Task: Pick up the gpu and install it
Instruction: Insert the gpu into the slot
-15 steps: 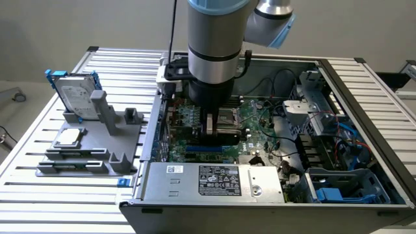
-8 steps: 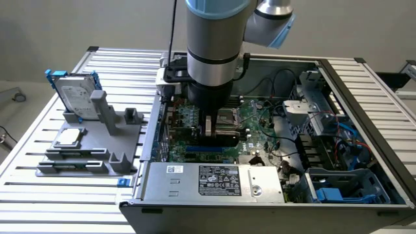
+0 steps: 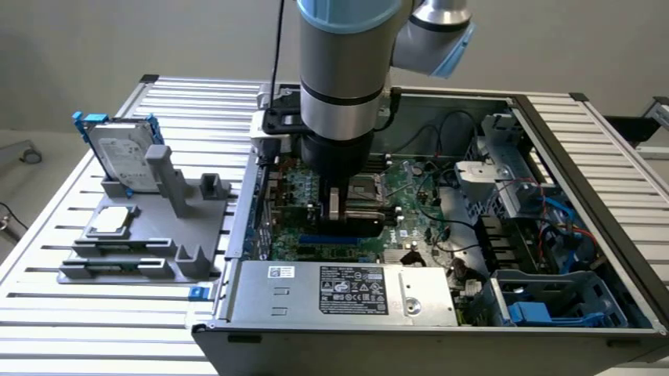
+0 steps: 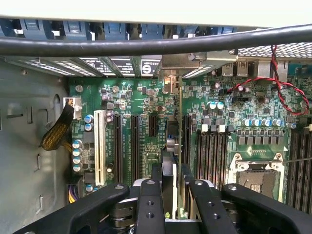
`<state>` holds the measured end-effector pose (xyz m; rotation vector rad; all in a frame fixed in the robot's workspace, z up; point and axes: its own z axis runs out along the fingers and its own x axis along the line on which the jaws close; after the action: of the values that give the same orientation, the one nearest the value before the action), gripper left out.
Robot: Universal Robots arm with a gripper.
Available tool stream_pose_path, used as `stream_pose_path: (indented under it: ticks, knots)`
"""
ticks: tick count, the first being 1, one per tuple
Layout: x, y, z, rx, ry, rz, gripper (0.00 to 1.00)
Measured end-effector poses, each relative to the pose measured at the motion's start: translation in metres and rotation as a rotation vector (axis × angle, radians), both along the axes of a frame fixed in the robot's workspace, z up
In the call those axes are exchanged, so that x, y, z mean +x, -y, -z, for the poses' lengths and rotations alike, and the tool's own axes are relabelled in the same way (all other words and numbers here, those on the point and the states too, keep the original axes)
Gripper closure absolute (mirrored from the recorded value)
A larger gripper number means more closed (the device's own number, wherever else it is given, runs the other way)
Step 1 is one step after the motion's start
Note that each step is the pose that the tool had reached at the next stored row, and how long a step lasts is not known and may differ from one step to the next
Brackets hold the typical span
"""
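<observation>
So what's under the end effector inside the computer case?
The gpu, held on edge in the end effector, stands over the motherboard's long black slots. Its lower edge and the slot beneath are covered by the card and the end effector.

Arm (image 3: 345, 55): fat silver-grey cyl. segment w/ black ring band; light-blue caps (image 3: 447, 51) at joints; thin black cable (image 3: 278, 39) runs up beside it; white-and-black box (image 3: 274, 117) fixed at wrist; lower part matte black. Gripper (image 4: 170, 171): black throughout; two slim fingers (image 4: 149, 204) w/ round screw holes; curved outer links (image 4: 87, 207) w/ grey pivot screws; thick black cable (image 4: 146, 47) across.
</observation>
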<state>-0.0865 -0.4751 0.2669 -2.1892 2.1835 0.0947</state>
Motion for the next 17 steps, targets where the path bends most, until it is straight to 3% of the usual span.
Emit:
stream_pose_path:
  ticks: [6, 17]
  knots:
    - [0.0000, 0.0000, 0.0015, -0.0010, -0.0077, 0.000, 0.74]
    - [0.0000, 0.0000, 0.0051, -0.0032, -0.0112, 0.000, 0.74]
